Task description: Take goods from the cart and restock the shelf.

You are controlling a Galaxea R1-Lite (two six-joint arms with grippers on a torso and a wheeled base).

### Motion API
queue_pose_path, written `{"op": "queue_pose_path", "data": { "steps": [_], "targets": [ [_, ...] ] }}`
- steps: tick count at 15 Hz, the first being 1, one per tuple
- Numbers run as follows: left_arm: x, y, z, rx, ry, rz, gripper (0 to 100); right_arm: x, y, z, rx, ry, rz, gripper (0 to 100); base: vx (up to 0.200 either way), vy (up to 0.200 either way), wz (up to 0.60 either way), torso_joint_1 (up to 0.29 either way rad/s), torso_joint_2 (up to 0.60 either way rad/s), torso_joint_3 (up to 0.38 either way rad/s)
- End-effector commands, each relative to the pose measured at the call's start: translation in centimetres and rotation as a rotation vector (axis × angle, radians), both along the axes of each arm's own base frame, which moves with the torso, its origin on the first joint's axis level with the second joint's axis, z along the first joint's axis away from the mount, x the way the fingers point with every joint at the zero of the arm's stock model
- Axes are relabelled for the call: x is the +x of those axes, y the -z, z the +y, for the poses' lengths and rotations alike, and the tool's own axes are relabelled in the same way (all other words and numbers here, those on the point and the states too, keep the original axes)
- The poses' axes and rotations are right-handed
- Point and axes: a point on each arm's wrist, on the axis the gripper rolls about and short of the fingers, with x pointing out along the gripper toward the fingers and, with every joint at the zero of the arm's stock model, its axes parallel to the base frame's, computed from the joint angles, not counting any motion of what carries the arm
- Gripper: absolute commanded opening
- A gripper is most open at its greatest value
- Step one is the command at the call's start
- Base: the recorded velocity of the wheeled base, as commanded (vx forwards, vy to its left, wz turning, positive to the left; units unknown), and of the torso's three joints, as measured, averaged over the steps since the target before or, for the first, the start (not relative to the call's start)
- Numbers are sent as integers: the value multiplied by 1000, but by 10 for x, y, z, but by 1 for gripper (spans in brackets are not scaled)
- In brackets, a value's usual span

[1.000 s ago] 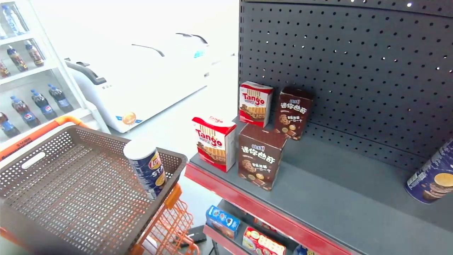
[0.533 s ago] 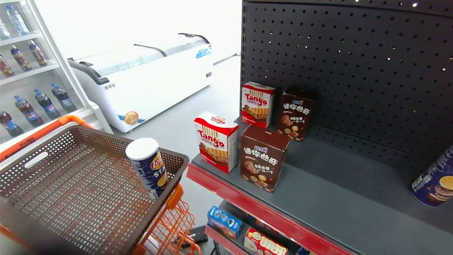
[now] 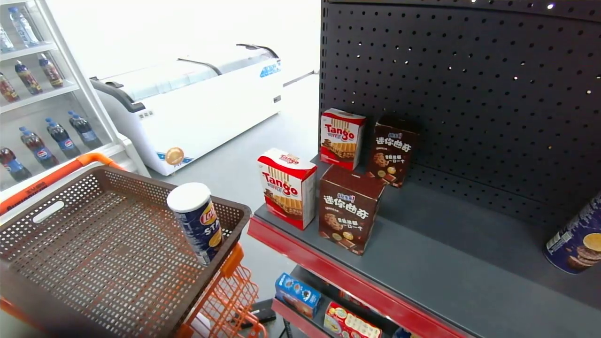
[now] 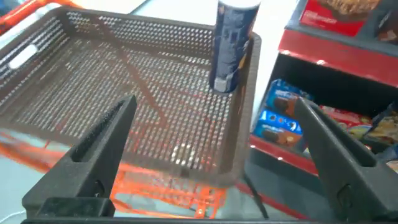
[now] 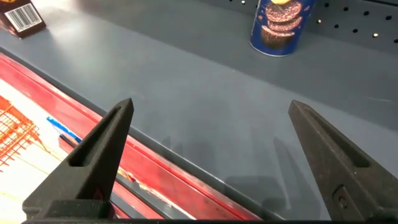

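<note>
A dark blue chip can with a white lid (image 3: 196,221) stands upright in the brown perforated cart basket (image 3: 94,253), against its corner nearest the shelf. From the left wrist, the same can (image 4: 232,45) stands at the basket's far corner, and my left gripper (image 4: 211,140) hovers open above the basket (image 4: 143,99) with nothing between its fingers. On the grey shelf (image 3: 450,267) stand two red-and-white wafer boxes (image 3: 286,187) and two brown cookie boxes (image 3: 348,208). A second blue chip can (image 3: 576,237) stands at the shelf's right. My right gripper (image 5: 211,149) hangs open over the shelf (image 5: 205,93), that can (image 5: 280,25) beyond it.
The shelf has a red front lip (image 3: 328,274) and a black pegboard back (image 3: 460,94). Snack packs (image 3: 296,293) lie on the lower shelf. The orange cart frame (image 3: 225,300) sits left of the shelf. A white chest freezer (image 3: 188,108) and a drinks cooler (image 3: 37,94) stand behind.
The head view shifted slightly between one second ago and half a second ago, so the camera moved. Since then nothing has changed, and the can and boxes stay in place.
</note>
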Motion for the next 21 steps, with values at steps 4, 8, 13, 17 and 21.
{"op": "queue_pose_path", "data": {
  "steps": [4,8,13,17,21],
  "targets": [
    [77,7,-17,13,110,181,100,0,0,0,1,-1,0,100,0,0,0,0,0,0],
    [116,27,-26,73,122,308,100,0,0,0,1,-1,0,100,0,0,0,0,0,0],
    [168,25,-23,119,68,329,100,0,0,0,1,-1,0,100,0,0,0,0,0,0],
    [204,26,-26,115,60,319,100,0,0,0,1,-1,0,100,0,0,0,0,0,0],
    [229,29,-30,112,58,307,100,0,0,0,1,-1,0,100,0,0,0,0,0,0]
  ]
}}
